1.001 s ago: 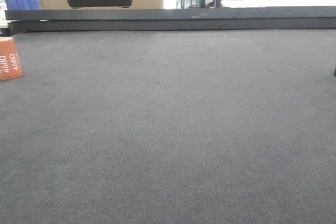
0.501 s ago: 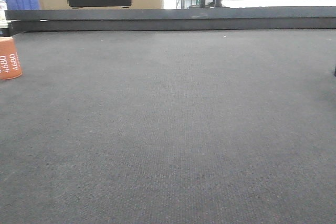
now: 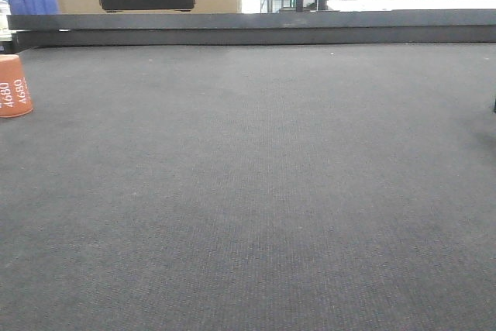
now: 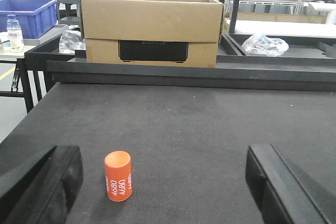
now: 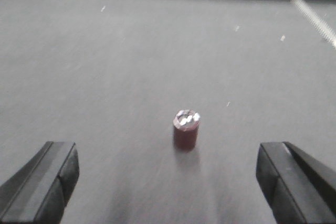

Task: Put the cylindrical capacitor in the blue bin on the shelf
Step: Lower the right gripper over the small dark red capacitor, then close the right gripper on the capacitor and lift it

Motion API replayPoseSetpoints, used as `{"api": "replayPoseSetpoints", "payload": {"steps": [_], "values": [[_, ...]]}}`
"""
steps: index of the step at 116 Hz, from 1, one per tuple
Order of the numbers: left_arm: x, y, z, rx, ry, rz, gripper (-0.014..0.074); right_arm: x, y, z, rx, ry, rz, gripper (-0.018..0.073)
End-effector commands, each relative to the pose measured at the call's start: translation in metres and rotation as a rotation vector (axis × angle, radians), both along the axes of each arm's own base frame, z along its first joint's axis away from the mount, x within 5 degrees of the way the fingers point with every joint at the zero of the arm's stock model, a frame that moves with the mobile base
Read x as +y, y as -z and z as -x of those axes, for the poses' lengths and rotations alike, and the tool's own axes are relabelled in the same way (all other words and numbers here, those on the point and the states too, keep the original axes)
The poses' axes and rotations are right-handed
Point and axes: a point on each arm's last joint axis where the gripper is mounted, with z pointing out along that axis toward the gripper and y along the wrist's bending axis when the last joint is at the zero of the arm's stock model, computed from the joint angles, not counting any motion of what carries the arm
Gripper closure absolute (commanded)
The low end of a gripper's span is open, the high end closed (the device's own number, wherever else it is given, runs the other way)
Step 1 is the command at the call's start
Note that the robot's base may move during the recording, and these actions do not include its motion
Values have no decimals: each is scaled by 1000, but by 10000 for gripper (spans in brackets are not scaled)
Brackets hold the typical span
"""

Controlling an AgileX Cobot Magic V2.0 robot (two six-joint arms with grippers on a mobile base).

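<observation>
Orange cylindrical capacitor [image 4: 118, 176] is seen standing upright on the dark tabletop [image 4: 210, 119], well in front of the cardboard box [image 4: 151, 27] and in line with that box's left half. White "4680" is printed three times along its side. It is flanked by the left tool [image 4: 164, 184], whose fingers [image 4: 44, 184] are spread wide apart. Neither finger touches it, and the left-hand one is the nearer.

Left of the box, beyond the tabletop, a blue bin [image 4: 26, 17] is set, with a water bottle [image 4: 16, 32] just before it. Right of the box a crumpled plastic bag [image 4: 264, 44] is laid.

The right tool [image 5: 168, 182] is likewise held wide open. A small dark-red cylinder [image 5: 186, 129] with a shiny top stands untouched between its fingers. That view is blurred and the box is not shown in it.
</observation>
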Motion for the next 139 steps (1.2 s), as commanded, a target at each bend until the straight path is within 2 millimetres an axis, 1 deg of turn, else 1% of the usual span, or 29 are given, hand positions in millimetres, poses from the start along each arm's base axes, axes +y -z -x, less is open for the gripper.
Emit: {"api": "replayPoseSetpoints", "payload": {"steps": [1, 2, 9, 10, 17, 18, 29, 42, 52, 66, 92, 114, 131, 139], "values": [[-1, -4, 0, -21, 8, 10, 64, -10, 11, -13, -82, 48, 21, -10], [-1, -4, 0, -21, 8, 10, 64, -13, 15, -17, -86, 57, 24, -10], [-1, -4, 0, -21, 8, 10, 67, -18, 24, -24, -104, 79, 32, -10], [-1, -4, 0, -21, 8, 10, 67, -20, 28, -27, -113, 87, 36, -10], [-1, -4, 0, -21, 8, 10, 67, -25, 37, -34, -135, 105, 45, -10], [-1, -4, 0, -21, 8, 10, 67, -27, 41, -37, -144, 112, 50, -10], [-1, -4, 0, -21, 8, 10, 67, -30, 58, -45, -159, 125, 62, -10], [-1, -4, 0, -21, 8, 10, 67, -33, 81, -59, -113, 125, 62, -10], [-1, -4, 0, -21, 8, 10, 67, -34, 87, -71, -111, 126, 61, -10], [-1, -4, 0, -21, 8, 10, 67, -37, 90, -89, -126, 125, 59, -10], [-1, -4, 0, -21, 8, 10, 67, -36, 96, -120, -133, 64, 86, -10], [-1, -4, 0, -21, 8, 10, 67, -37, 112, -133, -93, 60, 82, -10], [-1, -4, 0, -21, 8, 10, 67, -38, 126, -137, -43, 57, 76, -8], [-1, -4, 0, -21, 8, 10, 67, -38, 128, -137, -39, 57, 75, 31]]}}
